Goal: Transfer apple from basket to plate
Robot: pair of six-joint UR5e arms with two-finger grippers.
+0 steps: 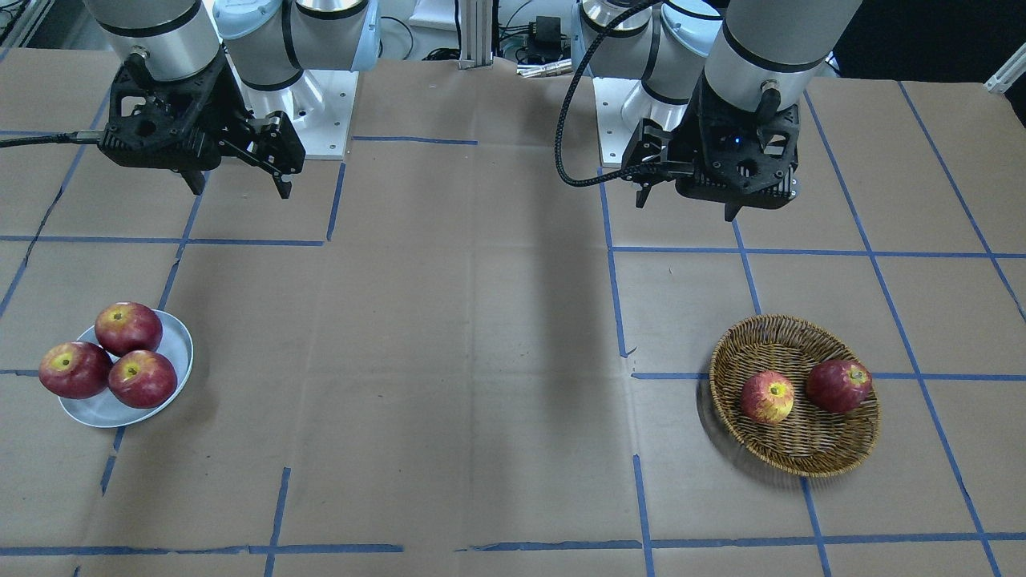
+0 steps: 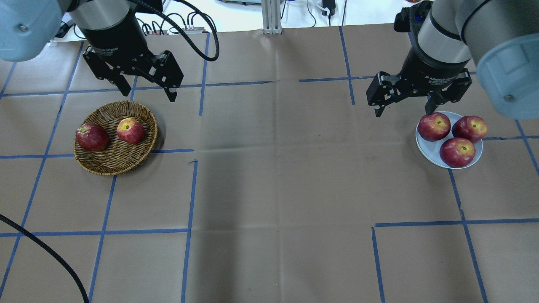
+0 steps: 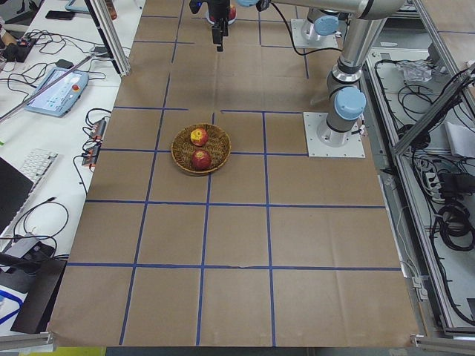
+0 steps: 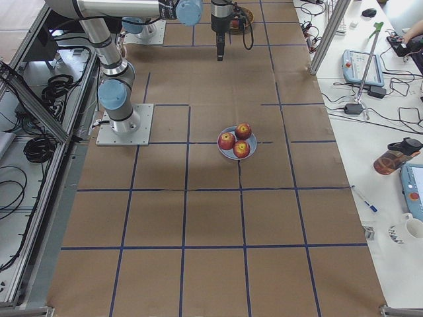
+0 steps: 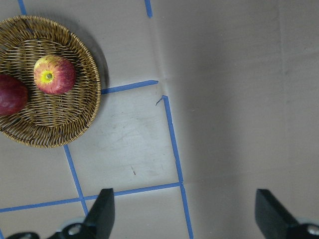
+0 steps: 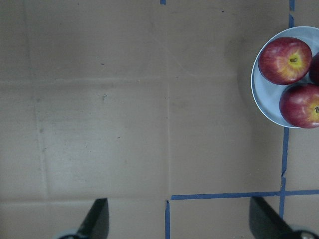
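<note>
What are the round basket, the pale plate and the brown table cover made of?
The round tan basket looks like matte woven wicker: interlaced strands show. The small pale grey-blue plate is smooth and evenly coloured: maybe ceramic or plastic. The brown table cover looks like matte paper, creased along folds.

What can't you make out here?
Left wrist view: the dark red apple in the round woven wicker basket is cut off by the left edge.
Right wrist view: the round pale grey-blue plate and one red apple on it run off the right edge.
Exterior right view: the near right arm partly hides the basket.
</note>
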